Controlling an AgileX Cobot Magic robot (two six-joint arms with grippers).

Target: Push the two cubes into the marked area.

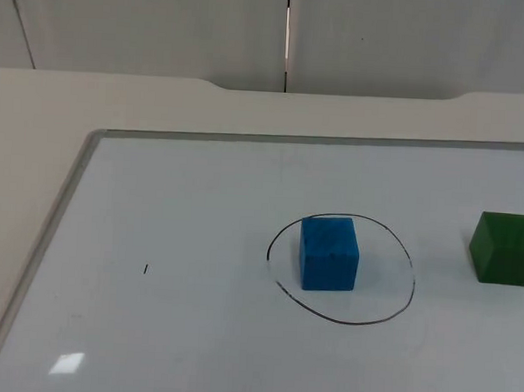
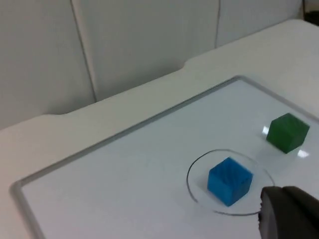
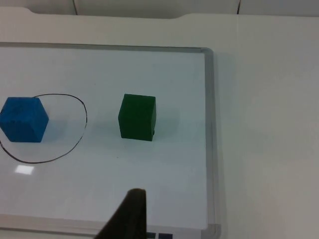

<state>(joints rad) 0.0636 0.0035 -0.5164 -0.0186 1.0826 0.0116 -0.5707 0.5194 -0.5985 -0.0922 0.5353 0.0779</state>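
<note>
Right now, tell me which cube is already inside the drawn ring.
The blue cube: it sits within the black marked outline on the whiteboard. The green cube stands apart, outside the ring toward the right arm's side.

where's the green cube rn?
In the top view the green cube sits on the whiteboard near its right edge, outside the drawn circle, to the right of the blue cube inside it.

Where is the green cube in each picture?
Top view: the green cube sits at the right edge, outside the drawn circle.
Left wrist view: it sits beyond the circle.
Right wrist view: it sits beside the circle.
Shared landmark: the blue cube inside the circle.
</note>
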